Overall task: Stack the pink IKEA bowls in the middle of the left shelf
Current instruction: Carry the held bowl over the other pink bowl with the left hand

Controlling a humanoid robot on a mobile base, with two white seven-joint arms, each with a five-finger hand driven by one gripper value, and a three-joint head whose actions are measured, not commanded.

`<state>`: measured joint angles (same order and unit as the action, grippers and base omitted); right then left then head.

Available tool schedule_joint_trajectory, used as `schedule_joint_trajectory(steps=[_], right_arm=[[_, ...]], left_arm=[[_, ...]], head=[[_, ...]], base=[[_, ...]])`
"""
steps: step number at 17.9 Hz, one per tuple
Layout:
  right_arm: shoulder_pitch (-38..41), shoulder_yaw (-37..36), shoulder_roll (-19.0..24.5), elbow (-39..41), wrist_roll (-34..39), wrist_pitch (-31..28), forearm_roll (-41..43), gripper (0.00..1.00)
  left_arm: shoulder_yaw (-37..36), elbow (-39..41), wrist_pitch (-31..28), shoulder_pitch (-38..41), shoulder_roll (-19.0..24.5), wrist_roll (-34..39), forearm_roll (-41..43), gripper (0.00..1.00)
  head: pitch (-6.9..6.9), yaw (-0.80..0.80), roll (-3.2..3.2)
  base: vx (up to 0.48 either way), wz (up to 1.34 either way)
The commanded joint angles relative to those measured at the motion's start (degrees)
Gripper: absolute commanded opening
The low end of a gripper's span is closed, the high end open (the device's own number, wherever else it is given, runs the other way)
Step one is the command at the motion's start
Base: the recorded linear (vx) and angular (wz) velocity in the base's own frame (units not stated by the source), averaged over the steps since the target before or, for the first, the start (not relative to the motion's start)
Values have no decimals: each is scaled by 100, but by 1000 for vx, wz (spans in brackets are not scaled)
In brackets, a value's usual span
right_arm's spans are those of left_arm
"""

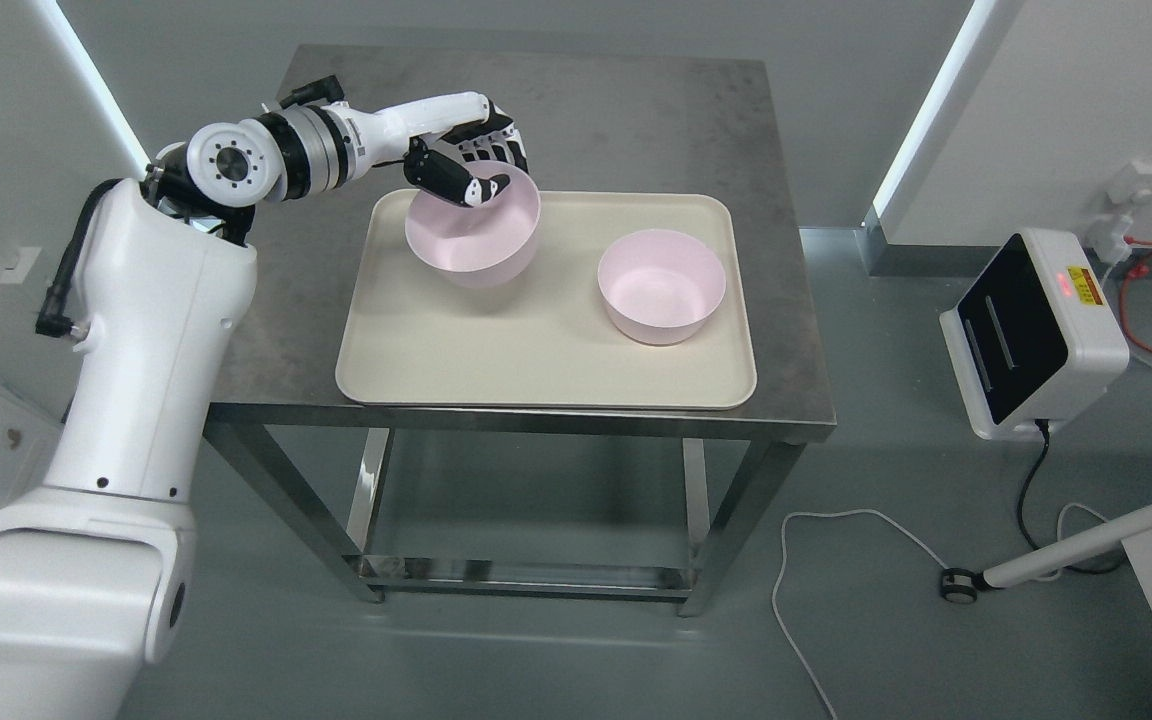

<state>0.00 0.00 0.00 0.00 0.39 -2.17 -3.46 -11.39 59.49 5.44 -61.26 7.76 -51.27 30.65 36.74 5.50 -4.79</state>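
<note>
clearly the carrying step is in hand — the left hand (476, 165) has pinched the far rim of one pink bowl (473, 240), thumb inside and the other fingers (496, 150) over the outside of the wall, and the bowl sits tilted toward the camera, apparently lifted off the beige tray (546, 370) at its near side. whether its base is fully clear of the tray or just tipped on an edge i cannot tell from this angle. the second pink bowl (662, 286) stands upright on the right part of the same tray, apart from the held one, untouched.

the tray lies on a steel table (636, 120), and the arm reaches in from the picture's left across the table's far-left corner.

next, as i judge it, the held bowl must travel right, come level, and be centred over the other bowl's mouth before it is lowered in — a rim pinch gives little control over tilt, so the bowl could swing or land cocked on the lower rim.

hidden or unclear: most of the palm is behind the bowl wall; the right arm is not in view at all; no shelf as the task words it can be made out, only the table's lower rail. a white box (1031, 335) with a dark face stands on the floor at right, with cables around it.
</note>
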Motion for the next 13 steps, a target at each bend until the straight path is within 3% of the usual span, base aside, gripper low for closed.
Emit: schedule_joint_trajectory(steps=[1,6,13], right_arm=[[167,-62,-100,193,-4,15,346,100],[167,-62,-100,193,-4,15,346,100],[167,-70,-100,193,-4,15,346,100]], left_arm=[[-1493,186,-385,-194,-676,283,-7,0],[-2841,186,-597,-229,-676,907,-252,0],[-3107,28,-615,-334,-676,1444,-402,0]], head=[[0,0,0],[0,0,0],[0,0,0]], base=[[0,0],[0,0],[0,0]])
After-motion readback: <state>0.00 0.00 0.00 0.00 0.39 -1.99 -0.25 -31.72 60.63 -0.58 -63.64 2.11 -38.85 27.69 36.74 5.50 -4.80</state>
